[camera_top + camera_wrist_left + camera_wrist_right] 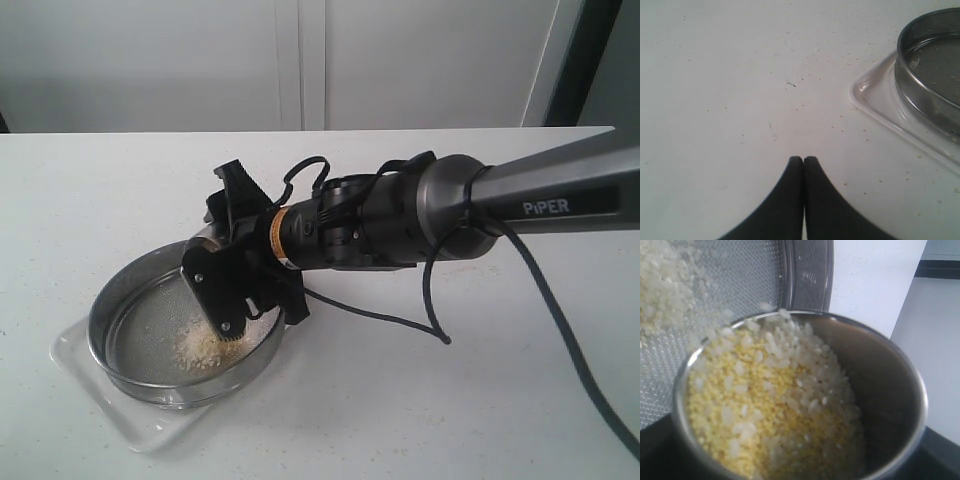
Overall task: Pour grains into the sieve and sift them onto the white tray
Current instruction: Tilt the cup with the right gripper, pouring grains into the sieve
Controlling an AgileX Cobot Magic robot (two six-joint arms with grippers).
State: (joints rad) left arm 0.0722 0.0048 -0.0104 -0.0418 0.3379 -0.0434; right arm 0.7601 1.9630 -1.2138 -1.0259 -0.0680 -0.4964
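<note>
Steel sieve [97, 335] lies under cup [885, 390] in right gripper [230, 255].

A big white table [450, 400] takes up most of the view. It has a few tiny dark marks [791, 84] on it. Behind it stands a pale wall [150, 60] with a dark strip [590, 60] at one side. A small, round, shiny metal cup [890, 390] shows up close.

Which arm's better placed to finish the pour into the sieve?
Right. The right gripper holds the steel cup tipped over the sieve, grains spilling. Left gripper is shut, empty, beside the white tray.
</note>
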